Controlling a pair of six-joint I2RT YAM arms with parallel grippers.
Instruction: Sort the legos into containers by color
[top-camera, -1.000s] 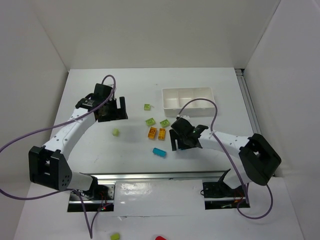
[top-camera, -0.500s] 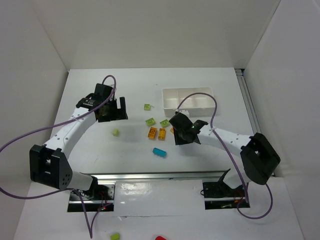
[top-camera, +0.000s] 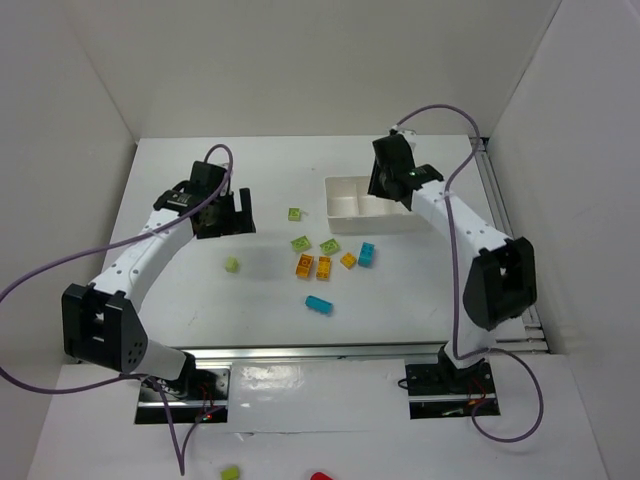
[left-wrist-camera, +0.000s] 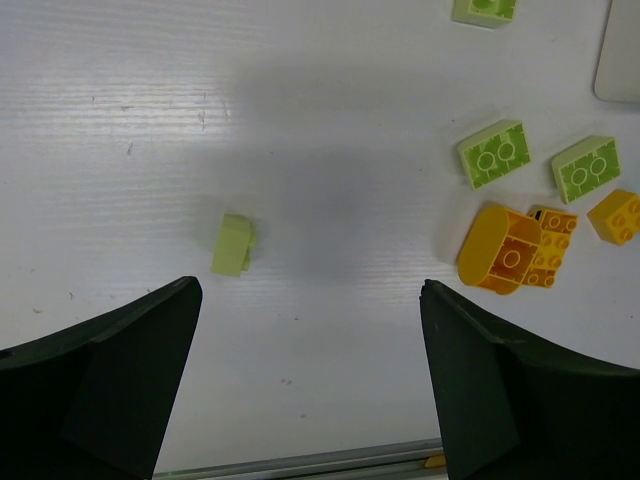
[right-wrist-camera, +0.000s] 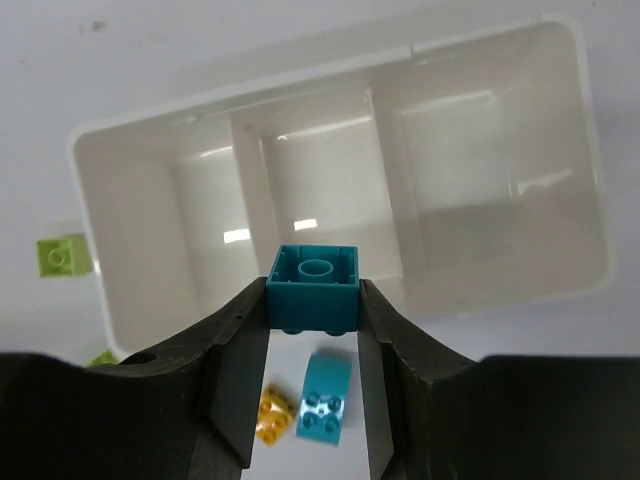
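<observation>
My right gripper (right-wrist-camera: 313, 305) is pinched tight on one cyan brick (right-wrist-camera: 313, 275), held over the white tray (right-wrist-camera: 90, 190) at the middle compartment's near edge, I'd say ready to drop it in. My left gripper (left-wrist-camera: 310, 390) hangs wide open and empty near a lime brick (left-wrist-camera: 232, 245), probably lined up for it. The right wrist view shows the grip and three bare compartments, which the top view hides under my wrist; all three views show loose legos (top-camera: 305, 266) on the table (top-camera: 200, 300).
</observation>
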